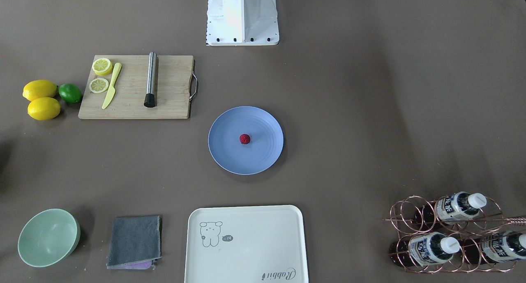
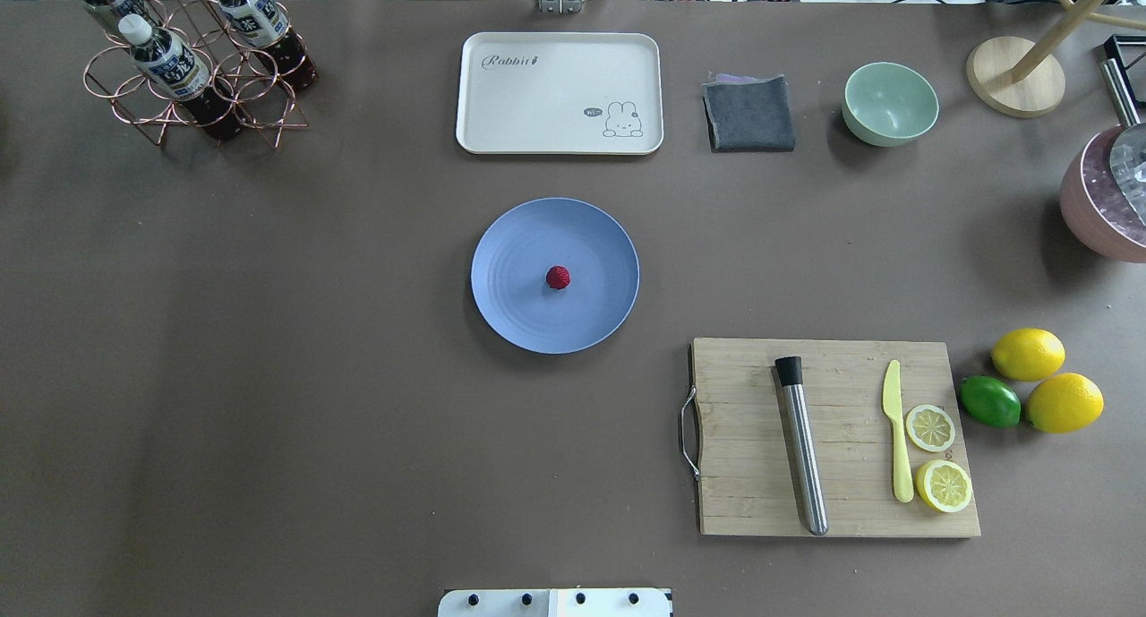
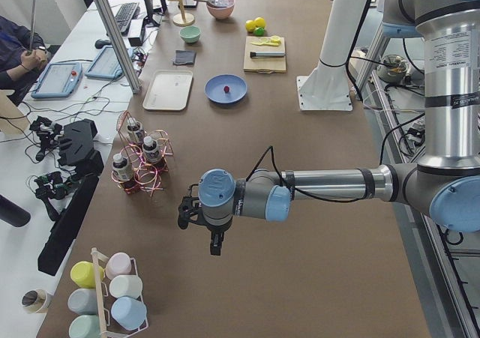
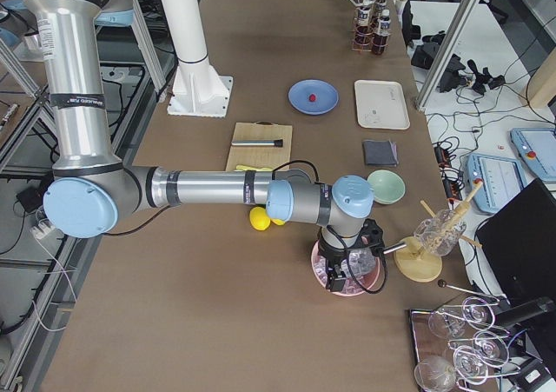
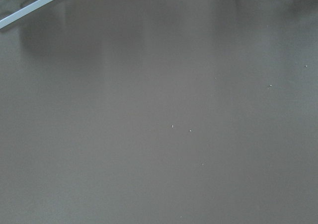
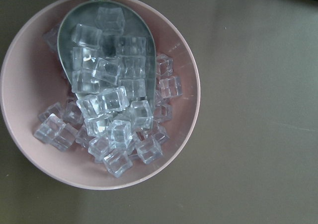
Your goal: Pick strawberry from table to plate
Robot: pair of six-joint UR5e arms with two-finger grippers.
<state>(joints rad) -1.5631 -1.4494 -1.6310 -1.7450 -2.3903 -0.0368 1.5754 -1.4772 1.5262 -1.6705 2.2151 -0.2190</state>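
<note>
The table [image 2: 269,330] runs past the edges of both fixed top views, and neither arm reaches into them. The grippers show only in the side views, both empty, and I cannot tell how far apart either one's jaws stand. Neither wrist view shows any fingers.

The left arm [image 3: 330,184] stretches level over the table, wrist bent so the left gripper [image 3: 215,248] points straight down at bare tabletop. The right arm [image 4: 208,186] reaches out level too. The right gripper [image 4: 339,279] hangs directly above a pink bowl [image 6: 184,134] of ice cubes [image 6: 114,100] with a metal scoop [image 6: 74,25], whose handle is cut off.

The cream tray [image 2: 537,107] reads "Rabbit". The plate [image 2: 519,241] lies between the two grippers, well apart from both. The bottles [image 1: 456,207] carry labels too small to read. The strawberry [image 2: 558,278] sits on the plate near its centre, far from either gripper.
</note>
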